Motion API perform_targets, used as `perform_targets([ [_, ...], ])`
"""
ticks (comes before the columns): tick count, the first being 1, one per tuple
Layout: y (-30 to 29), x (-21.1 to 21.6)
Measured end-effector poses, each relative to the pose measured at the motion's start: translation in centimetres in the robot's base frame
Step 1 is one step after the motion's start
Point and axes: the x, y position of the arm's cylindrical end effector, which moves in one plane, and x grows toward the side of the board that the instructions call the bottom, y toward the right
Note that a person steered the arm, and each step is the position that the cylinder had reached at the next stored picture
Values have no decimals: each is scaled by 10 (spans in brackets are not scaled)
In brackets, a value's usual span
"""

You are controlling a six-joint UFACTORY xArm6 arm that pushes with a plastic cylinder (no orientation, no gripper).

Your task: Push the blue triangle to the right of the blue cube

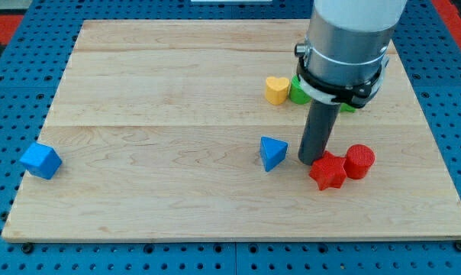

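Right now my tip (313, 160) rests just right of the blue triangle (272, 153), touching the red star (327, 171); no gripper shows. Far left on the counter (177, 76) sits the blue cube (40, 160).

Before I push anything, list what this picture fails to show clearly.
- Green block: mostly hidden behind the arm; its shape cannot be told.
- My tip: its very end sits just behind the red star-shaped block, between it and the blue triangle; whether it touches either cannot be told.
- Arm: cut off by the view's top.
- Yellow heart: whether it touches the green block is unclear.
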Motion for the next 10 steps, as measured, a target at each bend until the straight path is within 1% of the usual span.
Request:
perform_targets([
  [1, -49, -3],
  [2, -55, -5],
  [3, -65, -19],
  [4, -65, -20],
  [6, -97, -34],
  [7, -77, -60],
  [8, -111, -74],
  [9, -171, 15],
  [10, -186, 6],
])
